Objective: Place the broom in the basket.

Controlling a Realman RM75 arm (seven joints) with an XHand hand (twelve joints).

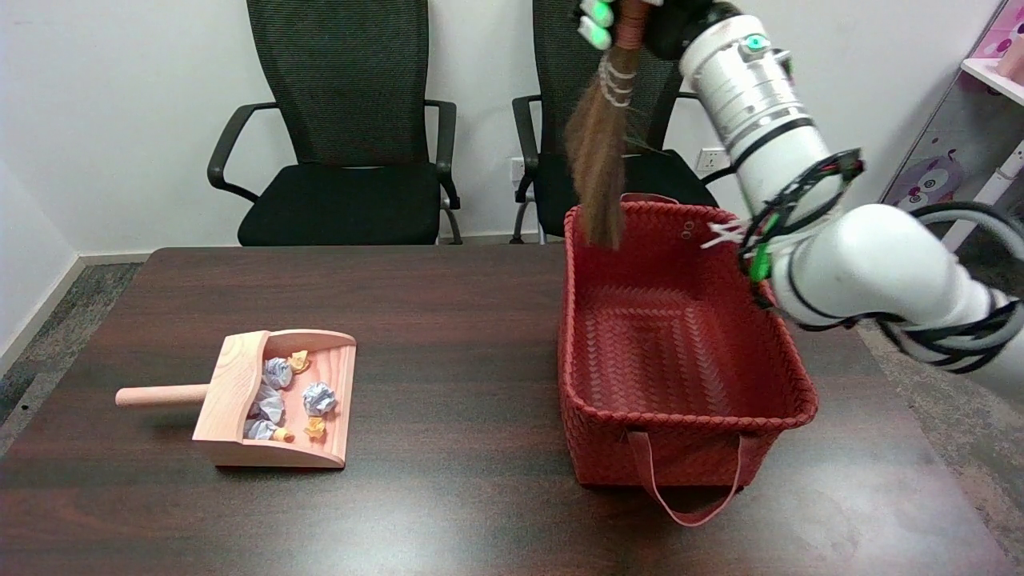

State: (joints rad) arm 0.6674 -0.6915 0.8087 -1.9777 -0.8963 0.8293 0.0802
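Several crumpled paper balls lie in a pale wooden dustpan on the near left of the dark wooden tabletop. Right of it, well apart, stands a red woven rectangular basket. Farther back, at the picture's top edge, the right hand grips a brown bristle broom, which hangs bristles-down over the basket's far left corner.

No readable text, labels or numbers visible.
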